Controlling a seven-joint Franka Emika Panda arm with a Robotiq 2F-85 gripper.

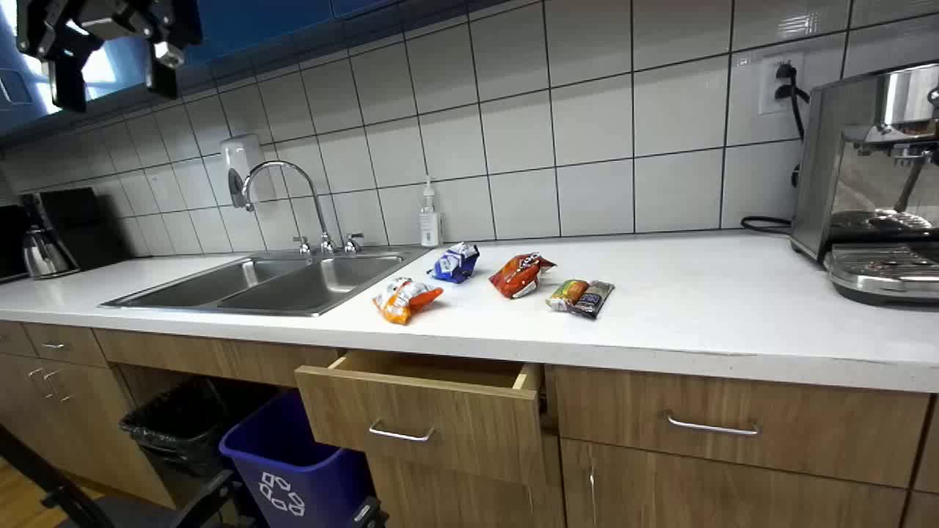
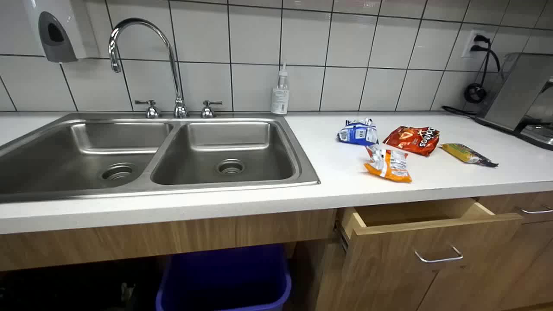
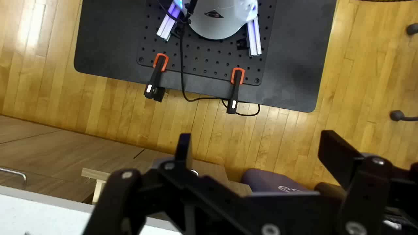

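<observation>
Tool (image 1: 115, 89) high at upper left in an exterior view: jaws spread wide, released, only air between them. Orange-and-white bag (image 1: 402, 299), blue bag (image 1: 455, 264), red bag (image 1: 518, 277) lie mid-frame on the white surface (image 1: 697, 293), well apart from the tool. Open drawer (image 1: 418, 403), lower middle.

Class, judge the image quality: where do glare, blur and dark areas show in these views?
Wrist view: glare on the wood floor at upper left; the gripper, close up, looks soft, apparently out of focus. In an exterior view, white glare on the blue cabinet behind the gripper. In an exterior view, the space beside the blue bin is nearly black, hiding most detail.
</observation>
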